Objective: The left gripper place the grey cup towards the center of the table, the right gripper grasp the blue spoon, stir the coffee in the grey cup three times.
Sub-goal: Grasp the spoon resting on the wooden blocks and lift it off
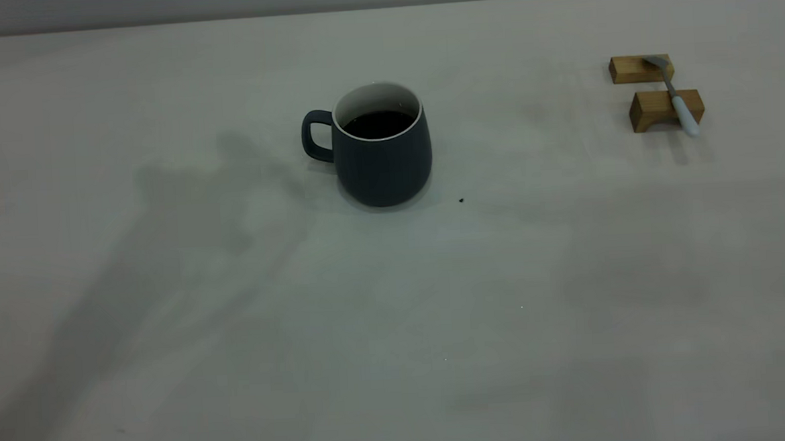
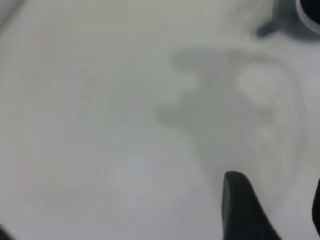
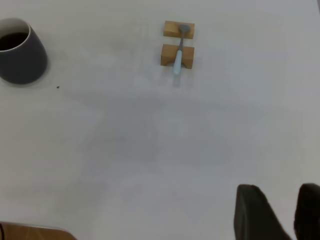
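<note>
Bare off-white matte tabletop (image 1: 399, 354) fills the foreground of the exterior view, crossed on the left by an arm's shadow; neither arm itself appears there. Beyond it, roughly mid-table, stands the dark slate-grey rounded ceramic cup (image 1: 383, 147), upright, white inside, its loop handle turned toward the left arm's side, with flat dark coffee (image 1: 379, 124) well below the rim. A tiny dark speck (image 1: 461, 200) lies just beside the cup's base. Well apart, toward the far right, the slim blue spoon (image 1: 676, 96) with a pale blue-white handle and grey metal stem bridges two small wooden blocks (image 1: 666, 109), bowl on the farther block, handle overhanging the nearer one.

From the left wrist, the left gripper (image 2: 272, 212) hangs above empty tabletop with jaws spread, holding nothing; the cup's handle shows only at a corner of that view, so the gripper is clear of it. The cup appears already placed. From the right wrist, the right gripper (image 3: 280, 212) hovers with jaws parted by a narrow gap and empty.

The spoon's long axis runs almost straight away from the right gripper, handle end nearest. The right arm is plainly the closer one; the likely next step is its reach for that overhanging handle.
</note>
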